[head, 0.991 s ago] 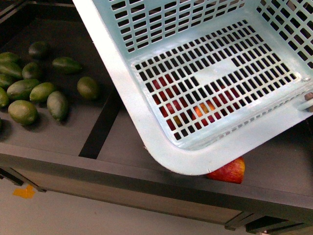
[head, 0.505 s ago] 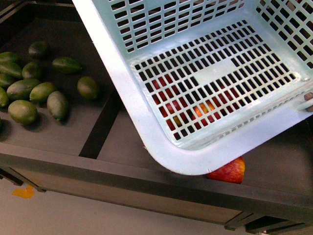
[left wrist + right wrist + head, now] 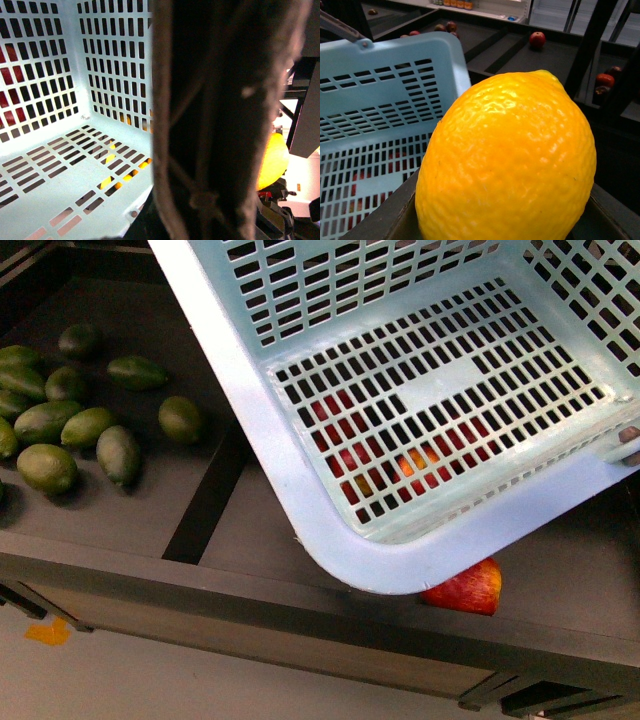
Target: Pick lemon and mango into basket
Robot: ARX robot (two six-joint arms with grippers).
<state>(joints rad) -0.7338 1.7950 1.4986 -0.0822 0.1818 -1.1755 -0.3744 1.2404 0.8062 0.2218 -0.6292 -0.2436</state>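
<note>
— Inside the basket (image 3: pixel 255 410), what lies there?
— Just its bare slotted floor; red fruit (image 3: pixel 345 458) shows through it from beneath.
— And the lemon (image 3: pixel 505 160)?
— Outside, just beside the basket's rim, seemingly clamped in the right claw (image 3: pixel 505 227), which shows only as dark edges under it.
— Left claw?
— Cannot tell its state; the brown handle (image 3: pixel 220 120) blocks that wrist view.
</note>
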